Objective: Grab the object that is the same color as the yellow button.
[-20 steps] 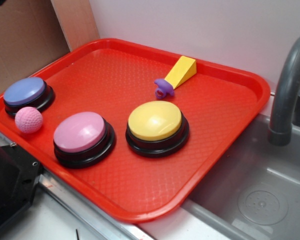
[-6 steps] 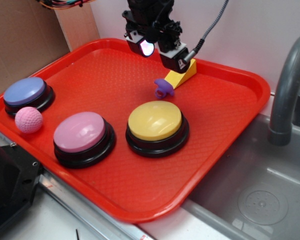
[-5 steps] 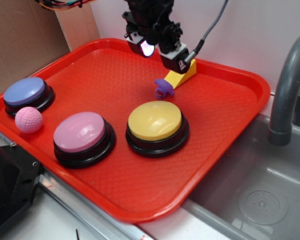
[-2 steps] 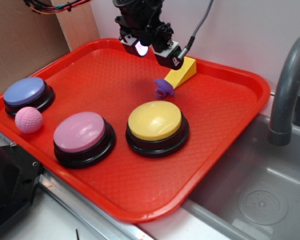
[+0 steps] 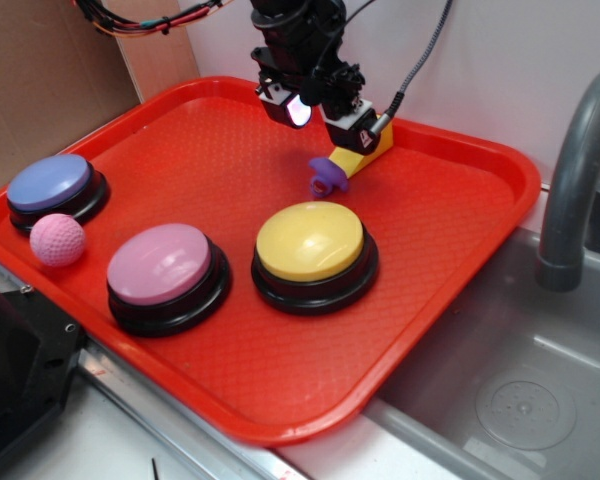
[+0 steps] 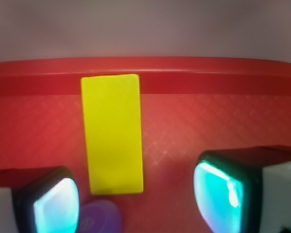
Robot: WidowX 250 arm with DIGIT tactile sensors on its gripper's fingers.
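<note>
Gripper (image 5: 325, 112) hovering at upper centre of frame, fingers (image 6: 218, 196) spread, grasping nothing. Yellow wedge (image 6: 114, 133) flat on red tray (image 5: 460, 230) near far rim, between fingers, purple ring (image 5: 326, 176) touching its near end. Yellow button (image 5: 312, 245) lower centre.

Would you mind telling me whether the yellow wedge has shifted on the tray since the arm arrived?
No. The yellow wedge lies by the tray's far rim, its thin end at the purple ring, as before; only the gripper moved.

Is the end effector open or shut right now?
Open: in the wrist view the end effector pads sit apart, the yellow wedge lying untouched between them.
</note>
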